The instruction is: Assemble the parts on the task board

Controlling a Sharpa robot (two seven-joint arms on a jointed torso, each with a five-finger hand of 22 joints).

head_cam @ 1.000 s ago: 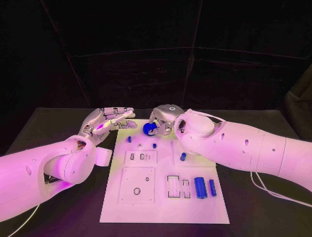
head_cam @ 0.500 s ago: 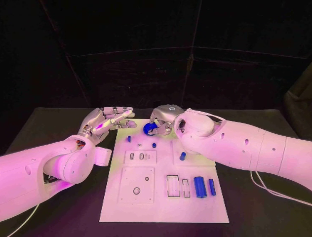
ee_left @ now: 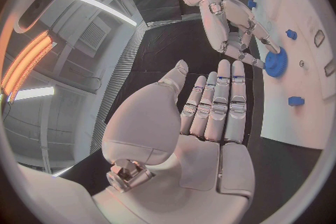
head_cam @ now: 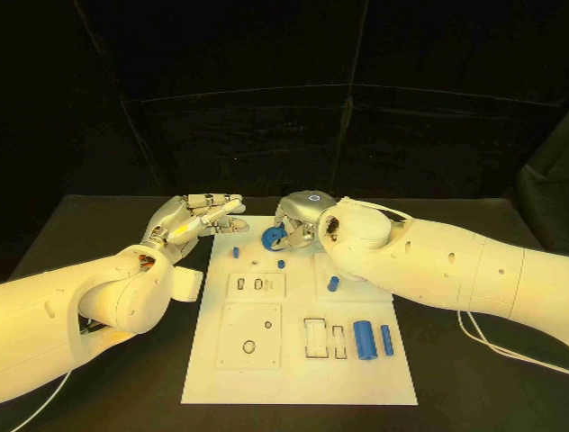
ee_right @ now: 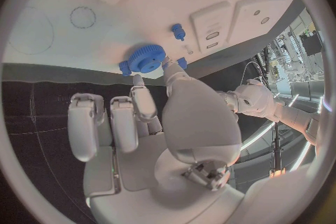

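From the head camera, the white board lies lengthwise in the middle of the black bench. At its far end the right hand reaches down over a round blue gear with a toothed rim, and its fingers touch that gear. The left hand hangs just off the board's far left corner, fingers stretched out flat and close together, grasping nothing. On the board near the gear stand three small blue pegs, with a fourth short blue piece nearer the right arm. Toward the near end lie a thick blue cylinder and a thin blue rod side by side, beside two empty rectangular slots. A square plate with a small oval hole sits left of them.

The left wrist camera shows the left hand from behind, palm bare and fingers straight, released. Beyond it the right hand pinches the gear at its rim by the fingertips, the gear sitting at the board's edge.

The right wrist camera looks past the right hand at the gear, its teeth plain to see and a blue stub projecting at its side. Thumb and one fingertip touch it; the other fingers stay curled back. The gear rests on the board.
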